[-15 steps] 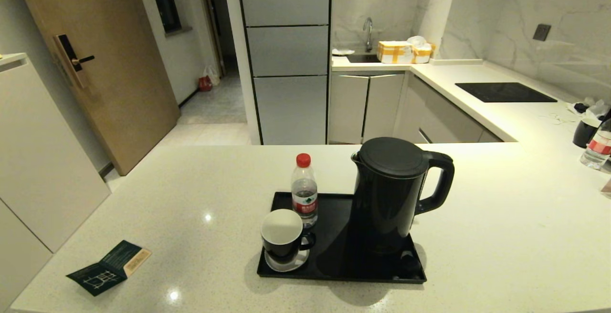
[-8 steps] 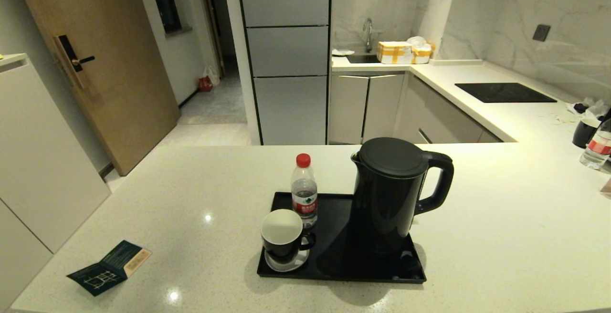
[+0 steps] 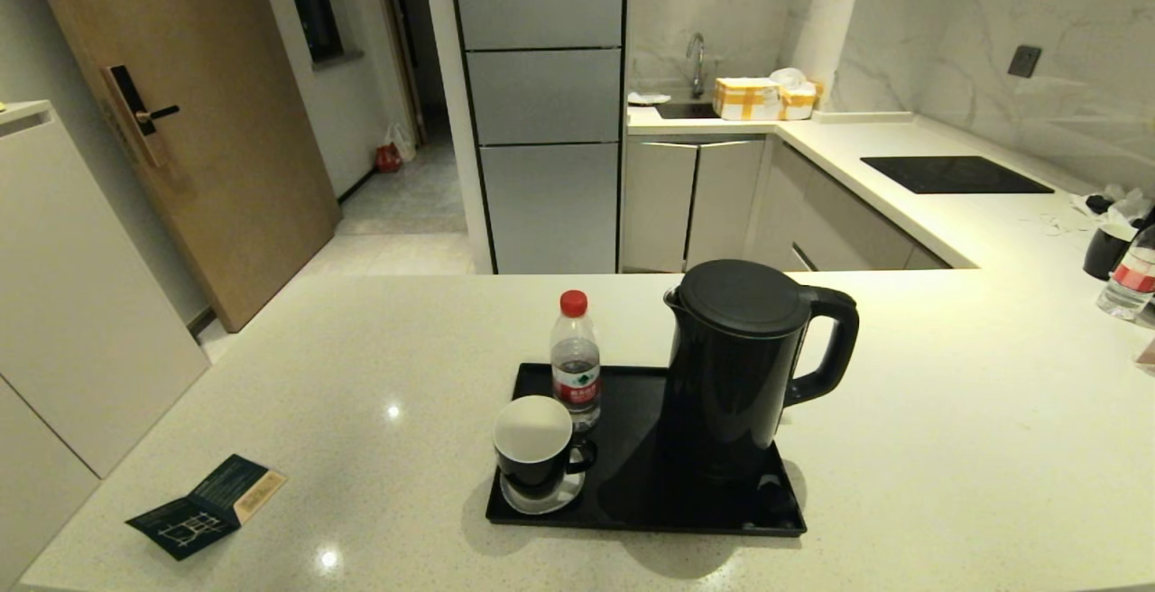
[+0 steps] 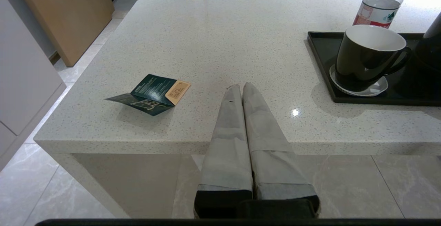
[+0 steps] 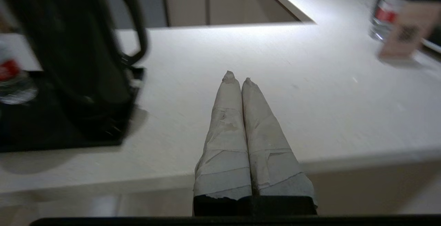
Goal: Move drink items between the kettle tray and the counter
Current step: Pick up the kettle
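Note:
The tall matte-black kettle (image 3: 735, 366) stands on the right half of the flat black tray (image 3: 541, 513), handle pointing right; it also shows in the right wrist view (image 5: 72, 47). On the tray's left half stand a red-capped water bottle (image 3: 575, 359) and a black mug (image 3: 534, 443) on a saucer. The tray rests on the off-white speckled counter (image 3: 947, 448). Neither arm shows in the head view. My left gripper (image 4: 239, 88) is shut and empty at the counter's near edge, left of the tray (image 4: 322, 67). My right gripper (image 5: 235, 77) is shut and empty at the near edge, right of the kettle.
A dark green folded leaflet (image 3: 206, 506) lies on the counter's near left. At the far right stand another water bottle (image 3: 1128, 281) and a black cup (image 3: 1106, 249). A black cooktop panel (image 3: 955, 174) is set into the side counter. Bare counter spreads on both sides of the tray.

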`<state>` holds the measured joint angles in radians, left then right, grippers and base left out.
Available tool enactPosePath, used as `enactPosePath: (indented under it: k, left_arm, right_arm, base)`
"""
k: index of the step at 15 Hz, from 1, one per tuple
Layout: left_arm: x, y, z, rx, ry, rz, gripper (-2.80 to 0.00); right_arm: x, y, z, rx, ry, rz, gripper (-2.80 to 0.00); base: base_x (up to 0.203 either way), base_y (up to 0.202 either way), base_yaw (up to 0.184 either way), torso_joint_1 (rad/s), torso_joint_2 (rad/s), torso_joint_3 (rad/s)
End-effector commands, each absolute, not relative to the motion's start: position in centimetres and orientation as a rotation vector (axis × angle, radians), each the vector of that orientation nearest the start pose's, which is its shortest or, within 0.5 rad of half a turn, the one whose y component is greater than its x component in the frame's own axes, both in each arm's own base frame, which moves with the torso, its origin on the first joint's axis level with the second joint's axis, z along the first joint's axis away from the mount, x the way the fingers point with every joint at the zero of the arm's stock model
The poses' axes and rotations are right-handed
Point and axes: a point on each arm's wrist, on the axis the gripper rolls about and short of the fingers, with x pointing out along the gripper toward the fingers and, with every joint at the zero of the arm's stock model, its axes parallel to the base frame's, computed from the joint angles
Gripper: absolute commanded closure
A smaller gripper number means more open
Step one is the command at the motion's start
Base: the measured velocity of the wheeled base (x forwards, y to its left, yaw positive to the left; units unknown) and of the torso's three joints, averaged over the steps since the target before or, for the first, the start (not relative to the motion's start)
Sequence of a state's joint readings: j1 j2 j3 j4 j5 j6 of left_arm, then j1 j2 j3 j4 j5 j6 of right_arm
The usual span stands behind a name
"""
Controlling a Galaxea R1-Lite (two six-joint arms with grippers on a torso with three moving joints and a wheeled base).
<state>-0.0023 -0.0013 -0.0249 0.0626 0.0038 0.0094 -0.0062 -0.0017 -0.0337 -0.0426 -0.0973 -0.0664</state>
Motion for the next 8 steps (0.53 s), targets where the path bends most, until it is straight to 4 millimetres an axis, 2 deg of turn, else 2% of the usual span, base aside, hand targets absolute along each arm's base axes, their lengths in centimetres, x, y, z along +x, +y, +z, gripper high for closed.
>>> enactPosePath:
  k: [1,3,8]
  left_arm:
    - [-2.49,0.02,7.58,0.009,0.037,0.002,0.00]
    - [-2.49,0.02,7.58,0.009,0.037,0.001,0.00]
    - [-2.49,0.02,7.58,0.009,0.037,0.001,0.00]
  right_arm:
    - [-2.26,0.00,7.95,-0.057,-0.047,-0.013,0.00]
    - [-2.29,0.02,7.31,-0.064,0.025,-0.001,0.00]
    - [-2.27,0.02,7.47,-0.037,0.005,-0.004,0.00]
  base:
    - [0.000,0.000,0.000,0.000,0.00,0.000]
    - [0.000,0.000,0.000,0.000,0.00,0.000]
    - [0.000,0.000,0.000,0.000,0.00,0.000]
